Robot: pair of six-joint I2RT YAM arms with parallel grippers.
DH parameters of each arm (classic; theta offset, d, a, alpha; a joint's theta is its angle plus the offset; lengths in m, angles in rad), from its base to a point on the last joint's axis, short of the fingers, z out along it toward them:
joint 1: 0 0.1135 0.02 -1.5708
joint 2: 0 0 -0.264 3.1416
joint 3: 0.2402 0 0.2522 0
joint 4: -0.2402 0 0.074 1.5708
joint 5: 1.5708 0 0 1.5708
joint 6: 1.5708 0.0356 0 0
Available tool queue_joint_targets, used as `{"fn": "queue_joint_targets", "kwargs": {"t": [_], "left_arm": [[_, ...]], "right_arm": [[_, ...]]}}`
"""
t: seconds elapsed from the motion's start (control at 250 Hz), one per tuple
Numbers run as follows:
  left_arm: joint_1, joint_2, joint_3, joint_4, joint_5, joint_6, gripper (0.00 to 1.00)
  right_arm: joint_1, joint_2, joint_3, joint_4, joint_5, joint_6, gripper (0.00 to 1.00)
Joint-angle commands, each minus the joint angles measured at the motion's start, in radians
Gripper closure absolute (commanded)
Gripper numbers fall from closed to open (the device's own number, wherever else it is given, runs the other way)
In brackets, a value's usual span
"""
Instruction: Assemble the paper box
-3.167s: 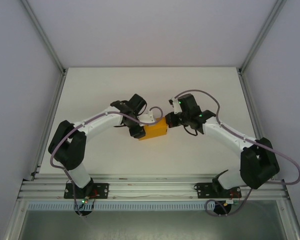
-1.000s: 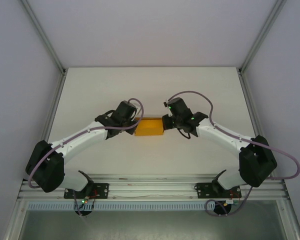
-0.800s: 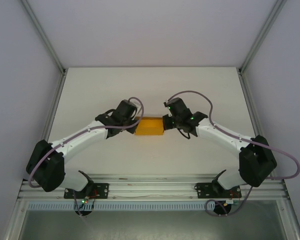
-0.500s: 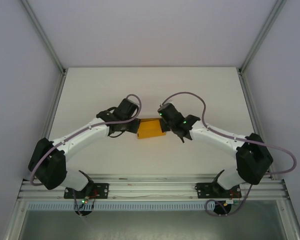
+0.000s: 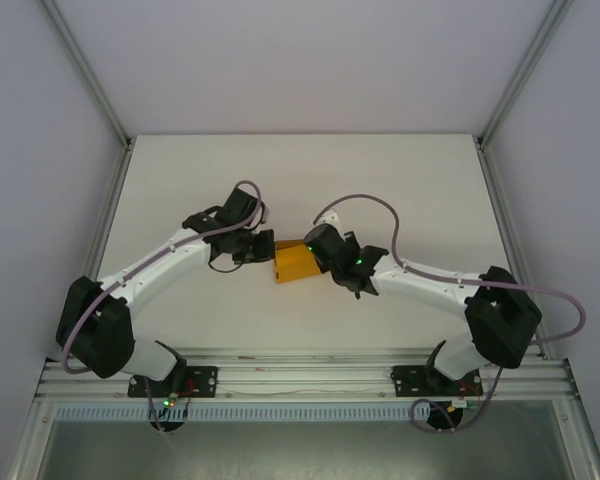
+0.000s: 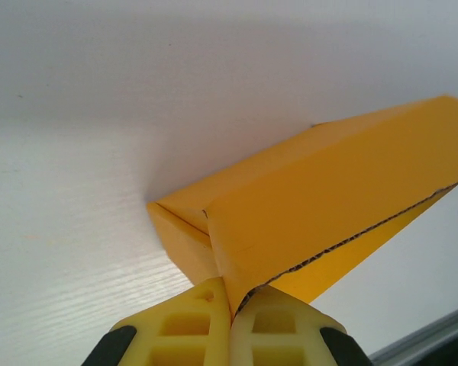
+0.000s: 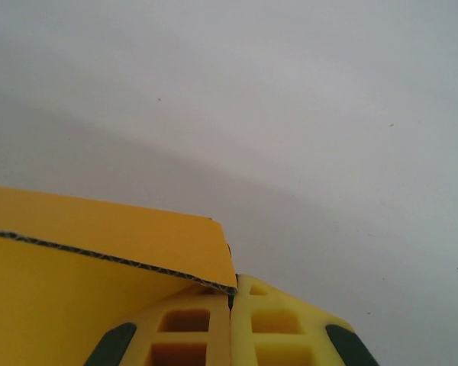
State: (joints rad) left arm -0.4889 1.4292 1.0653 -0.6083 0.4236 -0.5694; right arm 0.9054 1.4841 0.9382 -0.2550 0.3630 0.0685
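Observation:
The paper box (image 5: 294, 263) is a small orange-yellow card box held just above the white table (image 5: 400, 190), between the two arms. My left gripper (image 5: 264, 251) is at its left end. In the left wrist view its yellow fingertips (image 6: 185, 324) are shut on the corner of a corrugated flap of the box (image 6: 328, 191). My right gripper (image 5: 318, 256) is at the box's right end. In the right wrist view the gripper (image 7: 231, 296) is shut, and the corner of a card flap (image 7: 99, 229) ends right at the seam between its fingers.
Aluminium frame rails (image 5: 90, 90) and grey walls enclose the table on the left, right and back. A metal rail (image 5: 300, 380) with both arm bases runs along the near edge. The tabletop (image 6: 76, 191) lies pale under the box.
The box is still in about the same place. The right arm has stretched further left; the left wrist has pulled back left.

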Motion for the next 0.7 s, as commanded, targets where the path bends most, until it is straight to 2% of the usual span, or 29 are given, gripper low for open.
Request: {"fn": "queue_joint_targets", "kwargs": {"t": [0.0,0.12,0.26,0.428,0.504,0.696], "left_arm": [[0.001,-0.006,0.009,0.078,0.132,-0.104,1.0],[0.0,0.007,0.021,0.034,0.058,-0.078,1.0],[-0.019,0.017,-0.002,0.042,0.029,-0.037,1.0],[-0.121,0.051,0.033,-0.062,-0.189,0.084,1.0],[-0.138,0.073,0.036,-0.084,-0.23,0.082,1.0],[-0.191,0.092,-0.031,-0.023,-0.306,0.059,1.0]], "right_arm": [[0.021,0.013,-0.049,-0.025,-0.106,-0.006,1.0],[0.031,0.007,-0.053,-0.016,-0.088,-0.015,1.0],[0.03,-0.004,-0.059,-0.014,-0.091,-0.017,1.0],[0.032,-0.02,-0.064,-0.003,-0.095,-0.015,1.0],[0.033,-0.021,-0.064,0.001,-0.1,-0.008,1.0],[0.034,-0.03,-0.087,0.03,-0.089,0.005,1.0]]}}
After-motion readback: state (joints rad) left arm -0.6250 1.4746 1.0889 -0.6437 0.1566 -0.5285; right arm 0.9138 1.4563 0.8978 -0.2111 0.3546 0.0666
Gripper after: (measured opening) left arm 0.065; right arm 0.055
